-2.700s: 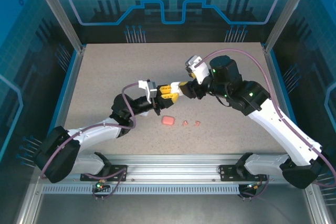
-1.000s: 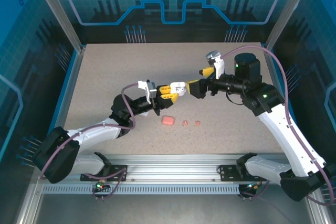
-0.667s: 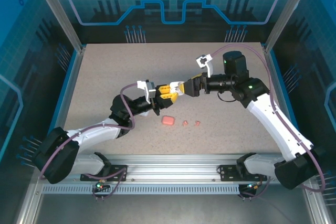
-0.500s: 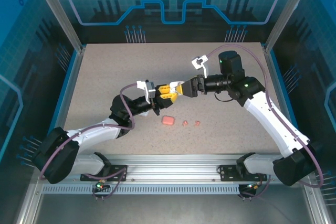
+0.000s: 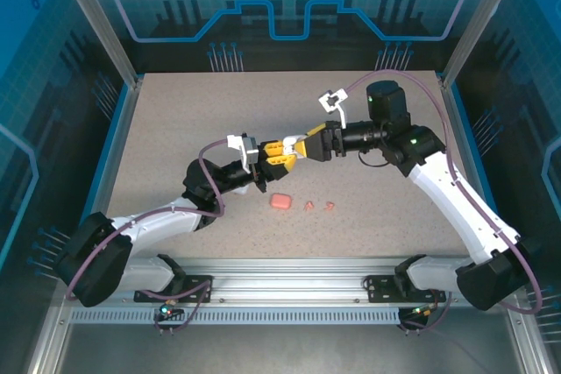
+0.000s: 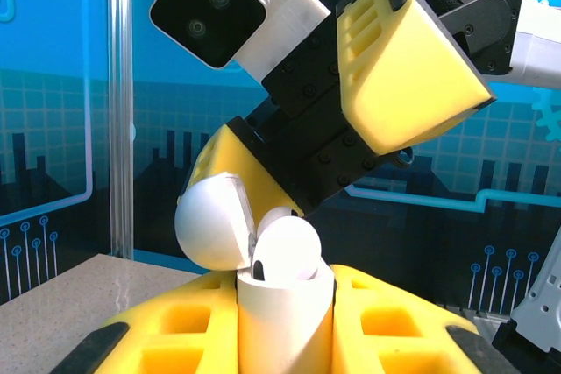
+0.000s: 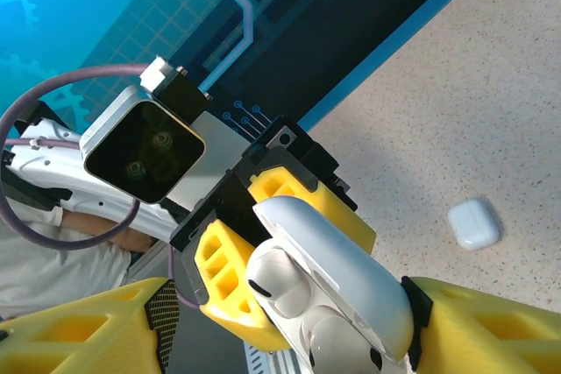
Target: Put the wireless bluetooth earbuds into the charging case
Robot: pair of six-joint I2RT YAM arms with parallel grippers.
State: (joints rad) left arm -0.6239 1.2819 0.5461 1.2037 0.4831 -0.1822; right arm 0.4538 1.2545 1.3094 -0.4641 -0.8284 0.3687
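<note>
Over the middle of the speckled grey counter (image 5: 175, 129) the two arms meet in the air; the left claw (image 5: 279, 157) is clenched on a white pebble-shaped plastic charging case (image 6: 285, 321), held upright with its hinged lid (image 6: 213, 221) swung back; the right claw (image 5: 308, 144) stands released, its yellow fingers (image 6: 412, 76) astride the case, one above the mouth and one behind the lid, grasping nothing that I can make out; a glossy white earbud (image 6: 285, 247) sits in the mouth of the case, and the right wrist view seems to show two buds side by side there; I judge this case loaded or nearly so, with a last press home and the closing of the lid left

Near the front of the counter a salmon-pink rounded case (image 5: 280, 201) lies apparently shut, with two tiny salmon-pink earbuds (image 5: 308, 204) loose just to its right, not yet inserted; a small white closed case (image 7: 474, 222) also lies on the counter; the pink pair looks like the plain remainder

The far half and both flanks of the counter are bare, and the frame posts at its edges stand well apart from the claws; the tight spot is between the two claws themselves, finger close to finger; the pink things lie just in front of the left claw, so any descent there needs care
</note>
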